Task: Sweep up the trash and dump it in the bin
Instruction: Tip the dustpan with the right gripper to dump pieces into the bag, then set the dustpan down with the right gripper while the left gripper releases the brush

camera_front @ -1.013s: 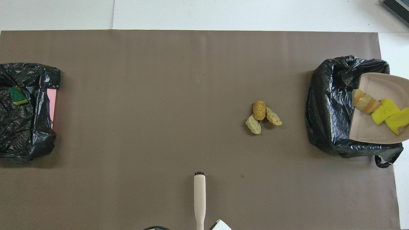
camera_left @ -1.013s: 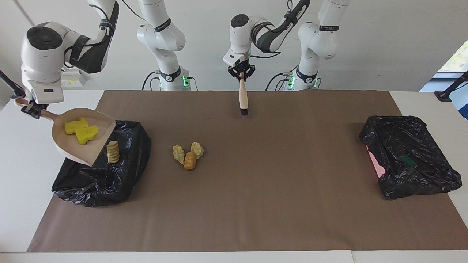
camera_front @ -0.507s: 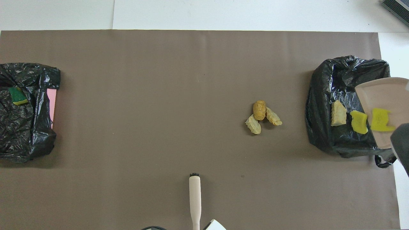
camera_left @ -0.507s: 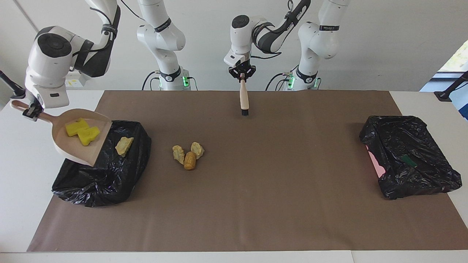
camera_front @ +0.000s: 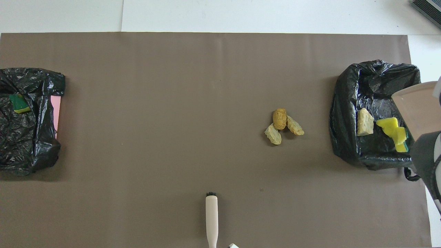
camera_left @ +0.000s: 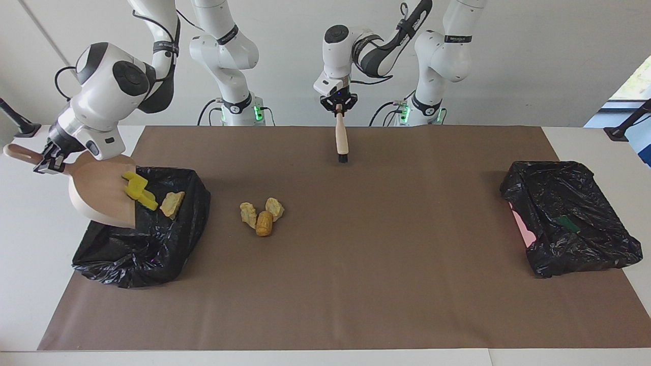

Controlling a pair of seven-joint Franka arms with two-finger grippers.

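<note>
Facing view:
- R gripper [camera_left: 50,158]: clamped on handle of pale dustpan [camera_left: 99,193], at R arm's end of table. Pan tipped steeply, mouth down over black bin bag [camera_left: 145,239].
- 2 yellow sponge scraps [camera_left: 137,190]: at pan's lip, over bag opening; resting or mid-fall, can't tell.
- 1 tan chunk [camera_left: 172,203]: lying in the bag, beside the yellow pcs.
- 3 tan-brown chunks [camera_left: 262,215]: tight cluster on brown mat [camera_left: 356,279], touching one another, just beside the bag toward table centre.
- L gripper [camera_left: 337,103]: fingertips closed on end of brush [camera_left: 341,140] handle. Brush is held roughly level, bristles pointing away from the arms, over the mat edge nearest the robots, mid-table. L arm waits.
- 2nd black bag [camera_left: 569,216]: L arm's end of table; pink edge and a green item show in it.

Overhead view:
- Dustpan [camera_front: 418,108]: over bin bag [camera_front: 348,137], partly cut off at frame edge. R gripper not seen.
- Yellow scraps [camera_front: 392,129]: inside bag outline, next to tan chunk [camera_front: 364,122].
- 3-chunk cluster [camera_front: 283,125]: on mat [camera_front: 172,103], apart from the bag.
- Brush [camera_front: 211,217]: bristle end points away from the robots. L gripper out of frame.
- 2nd bag [camera_front: 27,120]: green/yellow pc inside, pink strip along its edge.
</note>
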